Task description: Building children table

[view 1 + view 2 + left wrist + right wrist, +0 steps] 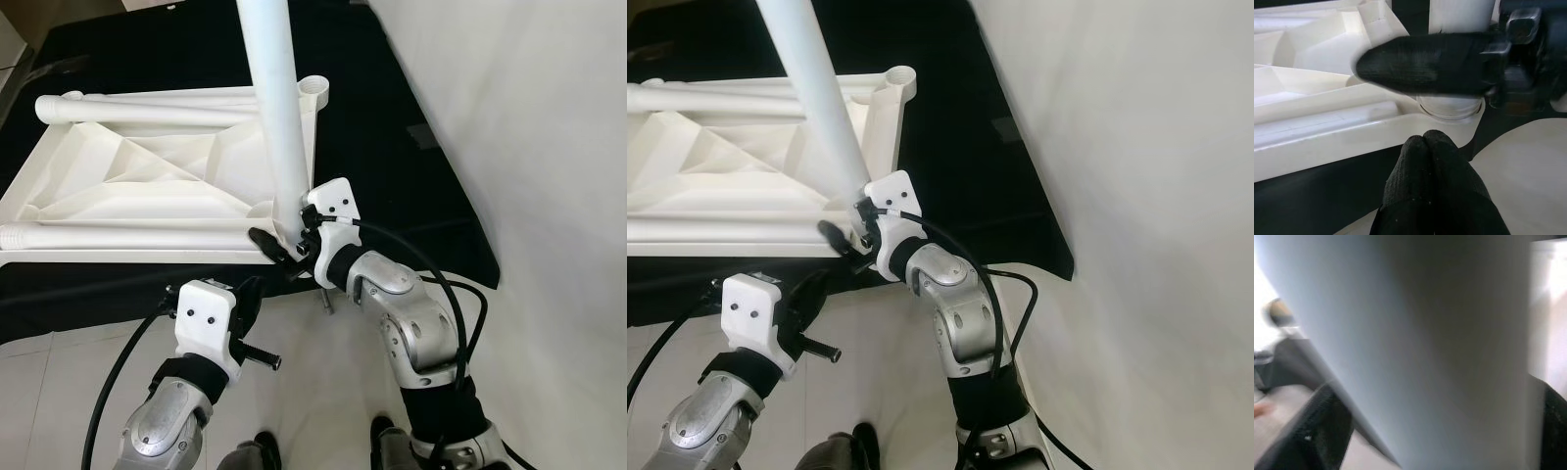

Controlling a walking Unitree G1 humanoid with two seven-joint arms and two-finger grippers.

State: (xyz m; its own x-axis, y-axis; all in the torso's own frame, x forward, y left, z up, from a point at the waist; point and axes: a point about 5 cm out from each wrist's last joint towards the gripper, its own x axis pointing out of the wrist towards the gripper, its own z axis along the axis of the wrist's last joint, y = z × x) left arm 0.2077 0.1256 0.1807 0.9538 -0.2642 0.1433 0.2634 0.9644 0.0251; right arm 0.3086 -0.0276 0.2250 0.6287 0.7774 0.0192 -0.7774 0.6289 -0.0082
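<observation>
The white plastic table (147, 186) lies upside down on a black mat. A white table leg (279, 117) stands upright in the socket at its near right corner. My right gripper (284, 240) is open around this leg just above the socket; up close, the leg (1440, 347) sits between the black fingers (1322, 431). My left gripper (1425, 142) is shut on nothing, just below the table's front edge and under that socket (1449, 105). Two more white legs (147, 103) lie on the underside, one along the back and one along the front edge (118, 235).
The black mat (392, 147) ends at pale floor tiles (59, 392) near my feet. A white wall (549, 147) runs close along the right. An open socket (315, 90) stands at the table's far right corner.
</observation>
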